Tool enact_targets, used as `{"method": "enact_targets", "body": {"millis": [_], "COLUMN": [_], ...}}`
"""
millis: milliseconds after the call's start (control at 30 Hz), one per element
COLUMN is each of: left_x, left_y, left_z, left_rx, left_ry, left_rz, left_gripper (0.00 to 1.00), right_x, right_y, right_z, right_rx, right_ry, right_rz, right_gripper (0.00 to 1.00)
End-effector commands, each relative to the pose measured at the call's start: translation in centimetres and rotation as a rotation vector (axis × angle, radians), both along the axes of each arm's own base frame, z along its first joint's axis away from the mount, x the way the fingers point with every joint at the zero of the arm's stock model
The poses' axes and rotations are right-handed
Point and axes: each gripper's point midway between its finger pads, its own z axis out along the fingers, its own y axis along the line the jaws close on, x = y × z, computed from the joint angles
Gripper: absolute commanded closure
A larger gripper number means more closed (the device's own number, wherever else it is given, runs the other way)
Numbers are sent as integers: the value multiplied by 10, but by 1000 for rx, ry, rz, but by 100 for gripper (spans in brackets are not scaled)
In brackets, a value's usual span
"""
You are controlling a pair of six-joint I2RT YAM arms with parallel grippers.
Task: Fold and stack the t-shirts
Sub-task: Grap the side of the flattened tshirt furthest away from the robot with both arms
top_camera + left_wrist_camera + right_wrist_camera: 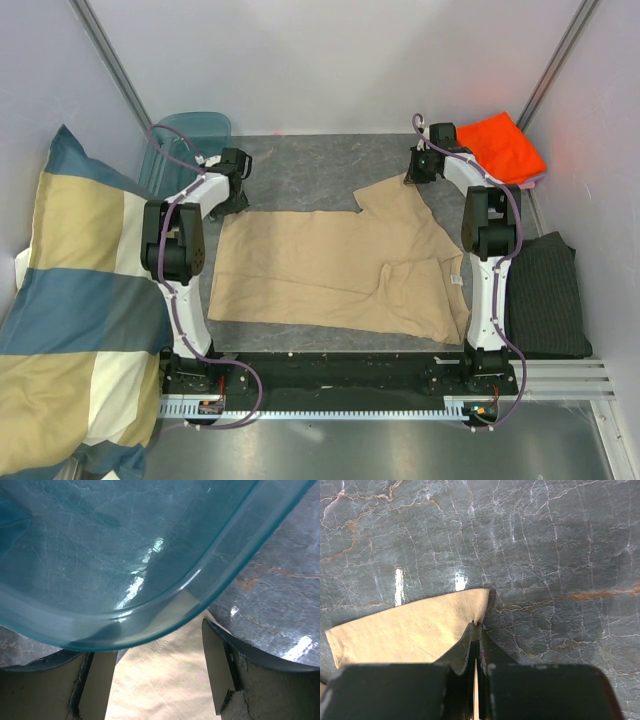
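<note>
The tan t-shirt (330,270) lies spread across the middle of the overhead frame on the grey marbled table (300,165); it is mostly flat, rumpled toward the lower right, with one sleeve reaching toward the upper right; a folded orange t-shirt (512,145) sits in the upper right corner, apart from it. The right gripper (416,172) is down at the tip of that sleeve; in the right wrist view its fingers (462,650) press together with no gap, pinching the hemmed corner of the tan fabric just below the centre of that frame. The left gripper (236,185) stands at the shirt's upper left corner; in the left wrist view its jaws stand wide apart and grip nothing; tan fabric shows between them at the bottom, and the rim of a clear teal bin (125,555) fills the upper part. A checked pillow (80,300) fills the left edge overhead; a dark striped cloth (545,290) lies at the right edge, beside the right arm.
</note>
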Motion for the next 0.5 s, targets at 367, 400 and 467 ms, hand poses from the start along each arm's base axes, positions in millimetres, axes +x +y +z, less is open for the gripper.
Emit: {"method": "enact_targets", "body": {"millis": [367,400,467], "left_x": [33,32,34], "left_y": [3,3,2], "left_z": [2,2,-1], "left_rx": [31,31,31], "left_ry": [1,11,21], "left_rz": [-26,-27,-30], "left_gripper": [55,58,68], "right_x": [-43,-44,-44], "right_y": [11,12,11], "right_z": [-53,-53,-54], "right_rx": [3,2,3], "right_ry": [200,201,202], "right_rz": [25,28,28], "right_gripper": [100,100,100]}}
